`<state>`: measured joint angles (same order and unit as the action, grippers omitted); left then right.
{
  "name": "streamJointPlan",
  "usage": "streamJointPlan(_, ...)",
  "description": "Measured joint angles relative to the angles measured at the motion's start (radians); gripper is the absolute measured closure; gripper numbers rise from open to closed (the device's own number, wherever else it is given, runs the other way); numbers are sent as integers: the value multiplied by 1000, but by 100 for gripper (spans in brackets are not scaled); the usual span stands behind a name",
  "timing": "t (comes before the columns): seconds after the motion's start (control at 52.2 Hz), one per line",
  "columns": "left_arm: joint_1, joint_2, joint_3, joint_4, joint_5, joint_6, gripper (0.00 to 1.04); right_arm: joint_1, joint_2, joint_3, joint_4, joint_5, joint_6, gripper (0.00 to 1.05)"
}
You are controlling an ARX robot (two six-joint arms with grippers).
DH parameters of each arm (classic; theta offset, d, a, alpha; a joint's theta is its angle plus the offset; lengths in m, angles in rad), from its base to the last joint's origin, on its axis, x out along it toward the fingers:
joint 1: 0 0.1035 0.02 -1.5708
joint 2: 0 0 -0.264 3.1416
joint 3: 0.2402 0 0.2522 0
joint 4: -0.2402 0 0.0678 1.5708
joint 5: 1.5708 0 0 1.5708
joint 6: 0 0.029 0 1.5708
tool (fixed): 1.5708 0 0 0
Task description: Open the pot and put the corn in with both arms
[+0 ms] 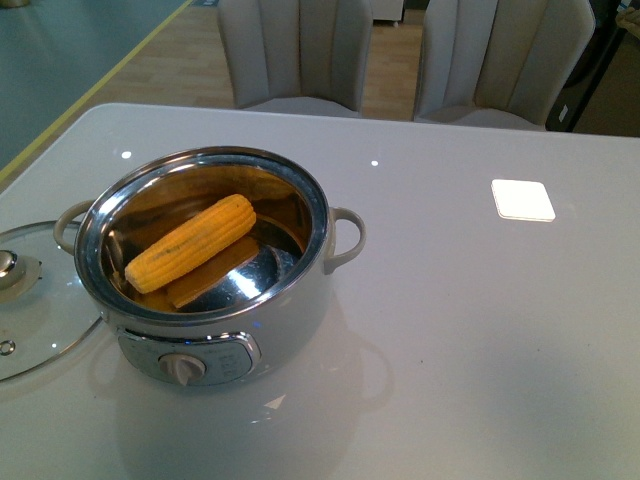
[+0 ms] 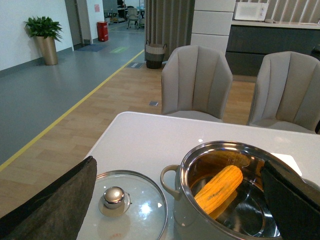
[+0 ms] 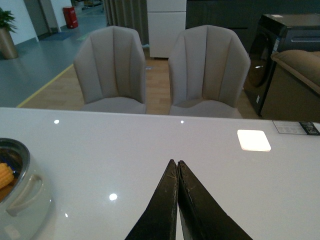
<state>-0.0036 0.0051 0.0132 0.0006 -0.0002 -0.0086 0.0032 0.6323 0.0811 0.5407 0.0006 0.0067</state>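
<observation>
The cream-white pot point(image 1: 290, 320) stands open on the white table, left of centre, its dial panel facing me. The corn point(image 1: 190, 243) lies slanted inside the steel bowl; it also shows in the left wrist view point(image 2: 219, 188). Neither arm shows in the front view. My left gripper point(image 2: 180, 200) is open and empty, its fingers point(image 2: 55, 205) spread wide above the lid and the pot point(image 2: 200, 220). My right gripper point(image 3: 177, 163) is shut and empty over bare table, to the right of the pot point(image 3: 22, 200).
The glass lid point(image 1: 30, 300) with its steel knob lies flat on the table left of the pot, also in the left wrist view point(image 2: 127, 205). A white square pad point(image 1: 522, 199) sits at the right. Two beige chairs point(image 1: 295, 50) stand behind the table's far edge.
</observation>
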Motion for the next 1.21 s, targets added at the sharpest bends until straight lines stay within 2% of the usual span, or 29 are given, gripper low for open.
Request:
streamJointPlan(0.326, 0, 0, 0, 0, 0, 0, 7, 0, -149, -45, -102, 0, 0, 103)
streamJointPlan(0.46, 0, 0, 0, 0, 0, 0, 7, 0, -178, -63, -92, -1, -1, 103)
streamJointPlan(0.67, 0, 0, 0, 0, 0, 0, 7, 0, -306, -63, -215, 0, -1, 103)
streamJointPlan(1.168, 0, 0, 0, 0, 0, 0, 7, 0, -453, -63, -361, 0, -1, 103)
streamJointPlan(1.207, 0, 0, 0, 0, 0, 0, 7, 0, -493, -63, -409, 0, -1, 103)
